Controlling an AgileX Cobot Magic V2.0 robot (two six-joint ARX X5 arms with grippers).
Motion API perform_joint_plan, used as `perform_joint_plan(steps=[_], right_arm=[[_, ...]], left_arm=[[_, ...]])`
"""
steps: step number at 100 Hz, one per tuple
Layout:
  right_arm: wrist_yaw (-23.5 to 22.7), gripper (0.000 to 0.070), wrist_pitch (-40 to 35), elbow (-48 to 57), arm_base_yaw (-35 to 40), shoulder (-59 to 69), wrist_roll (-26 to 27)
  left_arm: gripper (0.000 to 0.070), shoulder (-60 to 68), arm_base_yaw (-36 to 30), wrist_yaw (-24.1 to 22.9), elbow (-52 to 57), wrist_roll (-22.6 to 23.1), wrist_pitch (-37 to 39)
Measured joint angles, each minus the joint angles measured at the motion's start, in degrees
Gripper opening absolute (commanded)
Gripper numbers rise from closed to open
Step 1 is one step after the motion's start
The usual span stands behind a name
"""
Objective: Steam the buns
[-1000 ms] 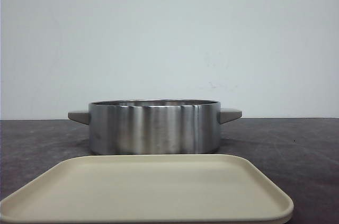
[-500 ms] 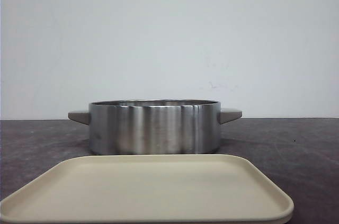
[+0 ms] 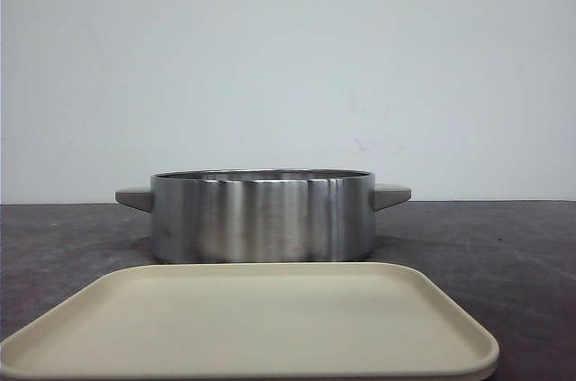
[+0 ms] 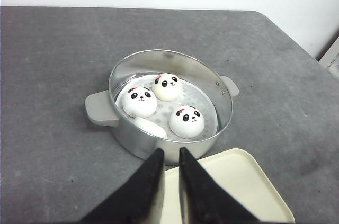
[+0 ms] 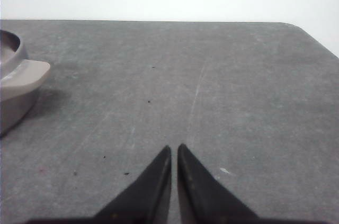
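Note:
In the left wrist view, several white panda-face buns lie inside the steel pot (image 4: 225, 102): one (image 4: 139, 101) on the left, one (image 4: 167, 86) at the back, one (image 4: 187, 121) on the right. A fourth bun (image 4: 151, 127) is half hidden behind the near wall. My left gripper (image 4: 170, 151) hovers over the pot's near wall and the tray's edge, its fingers close together with nothing between them. My right gripper (image 5: 174, 146) is shut and empty over bare table, right of the pot's handle (image 5: 24, 73). In the front view the pot (image 3: 261, 217) hides the buns, and neither gripper shows.
A beige tray (image 3: 252, 322) with nothing on it lies in front of the pot; it also shows in the left wrist view (image 4: 238, 187). The dark grey table (image 5: 212, 75) ends at a white wall behind. The table's right edge shows in the left wrist view (image 4: 296, 44).

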Motion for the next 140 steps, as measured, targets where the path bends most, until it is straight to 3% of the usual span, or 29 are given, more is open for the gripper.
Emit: perform_joint_plan(steps=[52,89,103,125,140], right_arm=[[0.0,0.0013,0.0,0.0,0.0,0.0,0.0],[0.0,0.0013,0.0,0.0,0.0,0.0,0.0],[0.0,0.0013,0.0,0.0,0.0,0.0,0.0],[0.0,0.0013,0.0,0.0,0.0,0.0,0.0],[0.0,0.0013,0.02,0.0,0.0,0.0,0.0]], left_arm=[[0.0,-0.42,0.35,0.0,0.0,0.0,-0.07],[0.0,-11.08,6.27,-0.13,0.0,0.7,-0.13],[0.0,-13.77,10.86,-0.13,-0.15,3.8,0.0],[0.0,-19.28,22.16,0.15,-12.9,8.85,12.02],[0.0,-23.98,29.09,6.93,-26.53,9.05,23.47]])
